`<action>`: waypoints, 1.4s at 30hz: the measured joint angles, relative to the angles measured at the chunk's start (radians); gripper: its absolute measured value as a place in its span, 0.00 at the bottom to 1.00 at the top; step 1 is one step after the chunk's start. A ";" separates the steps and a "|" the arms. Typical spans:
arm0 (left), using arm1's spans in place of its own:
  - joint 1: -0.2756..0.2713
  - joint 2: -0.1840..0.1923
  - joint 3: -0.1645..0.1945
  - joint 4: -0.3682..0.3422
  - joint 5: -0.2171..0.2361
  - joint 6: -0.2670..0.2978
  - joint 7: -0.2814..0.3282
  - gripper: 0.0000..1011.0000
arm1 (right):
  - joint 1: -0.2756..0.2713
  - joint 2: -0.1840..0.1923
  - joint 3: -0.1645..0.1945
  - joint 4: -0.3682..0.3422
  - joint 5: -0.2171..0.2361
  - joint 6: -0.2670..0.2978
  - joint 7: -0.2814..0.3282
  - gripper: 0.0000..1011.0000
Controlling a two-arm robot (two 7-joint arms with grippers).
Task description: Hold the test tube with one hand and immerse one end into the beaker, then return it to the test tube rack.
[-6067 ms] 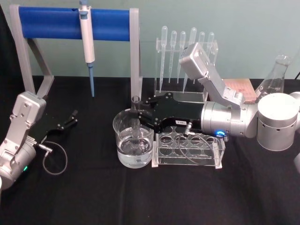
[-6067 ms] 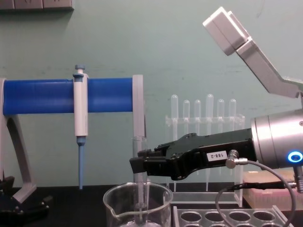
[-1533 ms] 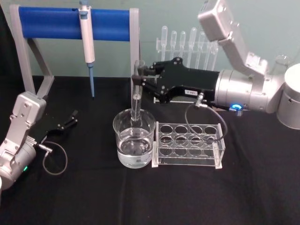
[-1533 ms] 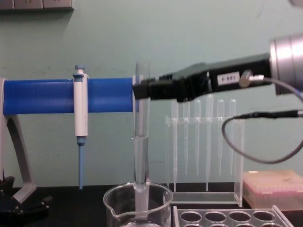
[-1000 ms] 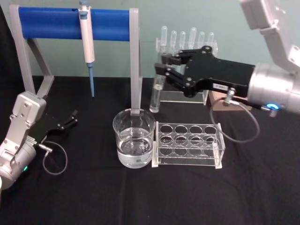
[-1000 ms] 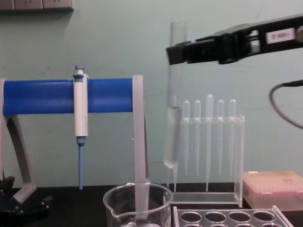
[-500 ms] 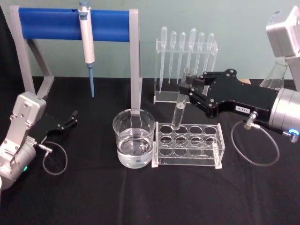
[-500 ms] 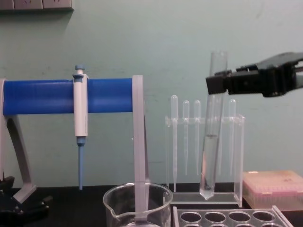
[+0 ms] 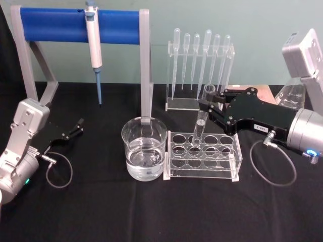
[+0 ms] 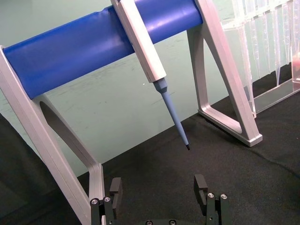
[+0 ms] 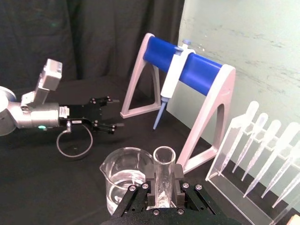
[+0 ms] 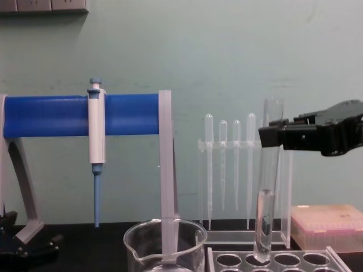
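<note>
Over rack (image 9: pixel 203 156), right tool (image 9: pixel 208 105) grips test tube (image 9: pixel 200 127).

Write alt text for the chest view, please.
The right pincer holds a test tube upright, its round end just above a rack hole. A beaker stands to the left, before a blue stand with a pipettor.
</note>
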 joint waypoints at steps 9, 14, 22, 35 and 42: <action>0.000 0.000 0.000 0.000 0.000 0.000 0.000 0.99 | -0.012 -0.031 0.002 0.030 -0.024 -0.008 0.000 0.22; 0.000 0.000 0.000 0.000 0.000 0.000 0.000 0.99 | -0.020 -0.046 0.003 0.042 -0.031 -0.011 0.000 0.22; 0.000 0.000 0.000 0.000 0.000 0.000 0.000 0.99 | -0.031 -0.075 -0.004 0.073 -0.053 -0.022 0.001 0.22; 0.000 0.000 0.000 0.000 0.000 0.000 0.000 0.99 | -0.074 -0.121 0.014 0.120 -0.075 -0.062 -0.011 0.22; 0.000 0.000 0.000 0.000 0.000 0.000 0.000 0.99 | -0.084 -0.136 0.022 0.134 -0.083 -0.068 -0.009 0.22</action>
